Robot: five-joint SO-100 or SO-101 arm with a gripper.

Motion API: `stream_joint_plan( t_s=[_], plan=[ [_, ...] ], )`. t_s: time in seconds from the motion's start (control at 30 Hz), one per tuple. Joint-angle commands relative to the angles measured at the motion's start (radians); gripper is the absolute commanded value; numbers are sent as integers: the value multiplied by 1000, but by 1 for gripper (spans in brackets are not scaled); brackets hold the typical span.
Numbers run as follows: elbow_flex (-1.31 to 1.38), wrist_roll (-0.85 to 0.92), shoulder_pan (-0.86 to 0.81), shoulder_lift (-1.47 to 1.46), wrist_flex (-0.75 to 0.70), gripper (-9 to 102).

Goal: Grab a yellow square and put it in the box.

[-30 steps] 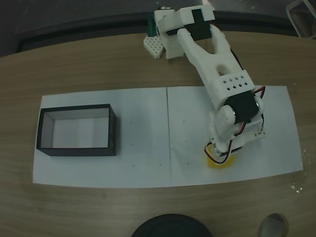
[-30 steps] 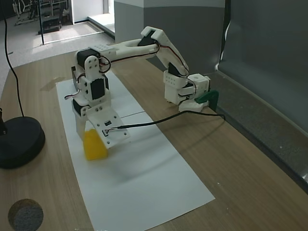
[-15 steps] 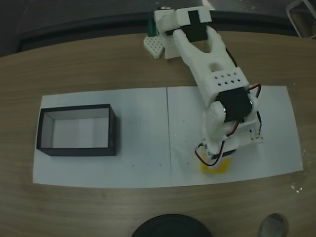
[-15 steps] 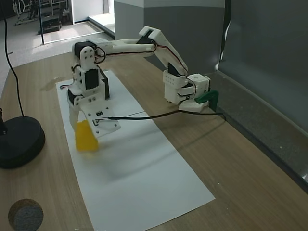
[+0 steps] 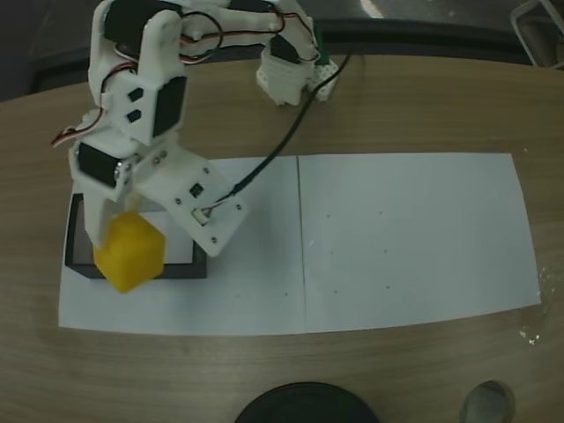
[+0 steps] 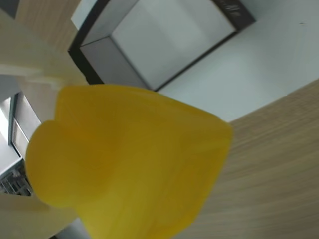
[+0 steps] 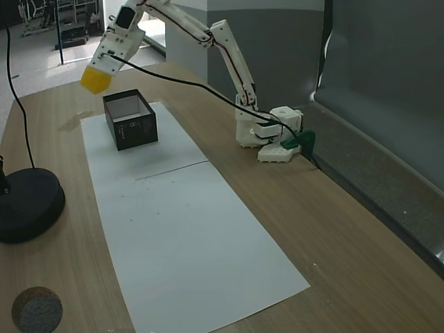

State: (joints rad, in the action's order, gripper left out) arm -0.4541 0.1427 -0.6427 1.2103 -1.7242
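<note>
Jaws [image 7: 97,71] pinching small bright yellow cube [image 5: 129,253] at frame left above black-walled, white-bottomed box [image 5: 201,242]; centre over opening, lower, then release.

— The yellow square [image 5: 129,254] looked like smooth, matt plastic, and the arm [image 7: 208,35] was matt white plastic.
— And the box [image 7: 130,121]?
— Thin black walls, dull white floor. It sat on a matt white paper sheet [image 5: 405,238] over a wood-grain table [image 7: 333,229]
</note>
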Motion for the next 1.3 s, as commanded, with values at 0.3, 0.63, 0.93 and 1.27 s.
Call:
stream_joint_plan(
  t_s=[0.3, 0.63, 0.93, 1.27],
  plan=[
    [51, 87, -232, -77, 0, 5],
    [51, 80, -229, -281, -2, 5],
    [52, 60, -222, -301, -2, 20],
    [104, -146, -98, -77, -3, 6]
  ],
)
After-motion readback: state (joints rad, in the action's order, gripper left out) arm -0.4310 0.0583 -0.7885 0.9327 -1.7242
